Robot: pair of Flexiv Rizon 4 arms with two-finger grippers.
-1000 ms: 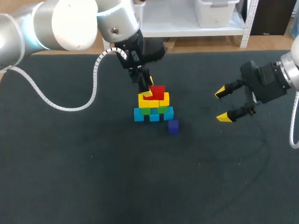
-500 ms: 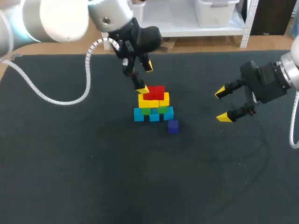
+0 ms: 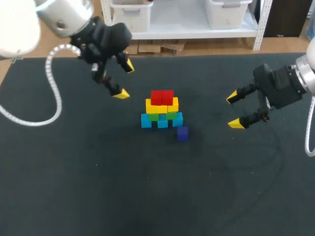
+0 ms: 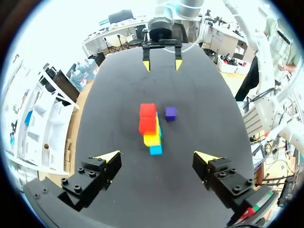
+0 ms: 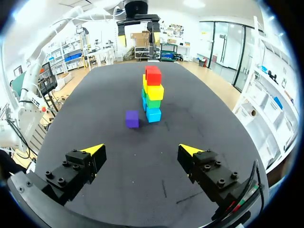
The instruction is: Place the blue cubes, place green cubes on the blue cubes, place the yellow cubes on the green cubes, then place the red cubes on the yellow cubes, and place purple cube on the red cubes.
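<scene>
Dark table [image 3: 98, 187], purple cube [image 3: 182, 133] just beside the stack [image 3: 162, 116] — left gripper [image 3: 124, 79] and right gripper [image 3: 234, 110] both agape, empty. Grip it squarely; centre it gently across the red cubes [image 3: 162, 97].

Stacked: red cubes [image 3: 162, 97] over yellow cubes [image 3: 161, 106], green cubes [image 3: 162, 116], blue cubes [image 3: 146, 120]; purple cube [image 3: 182, 133] beside base; left gripper [image 3: 125, 80], right gripper [image 3: 234, 110] spread.

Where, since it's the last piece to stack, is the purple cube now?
In the head view the purple cube sits on the table near the middle, just by the right end of the row of blue cubes.
</scene>
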